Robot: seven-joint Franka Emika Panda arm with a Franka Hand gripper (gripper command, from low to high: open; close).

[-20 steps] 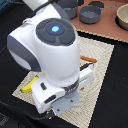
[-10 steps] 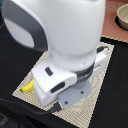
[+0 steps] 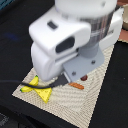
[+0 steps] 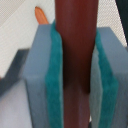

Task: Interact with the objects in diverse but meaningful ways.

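In the wrist view my gripper (image 4: 75,70) is shut on the brown sausage (image 4: 75,40), which stands upright between the teal pads (image 4: 52,85). In the exterior view the white arm (image 3: 65,40) fills most of the picture and hides the fingers and most of the sausage. The yellow cheese wedge (image 3: 45,94) and the yellow banana (image 3: 27,88) lie on the woven mat (image 3: 75,107), at the exterior view's left below the arm. The bread loaf and the saucepan are out of view.
A small orange piece (image 3: 76,85) lies on the mat just under the arm; the orange piece also shows in the wrist view (image 4: 41,15). Dark table surface (image 3: 15,45) surrounds the mat.
The arm has come up and closer to the exterior camera, covering less of the mat. The cheese and banana have stayed in place.
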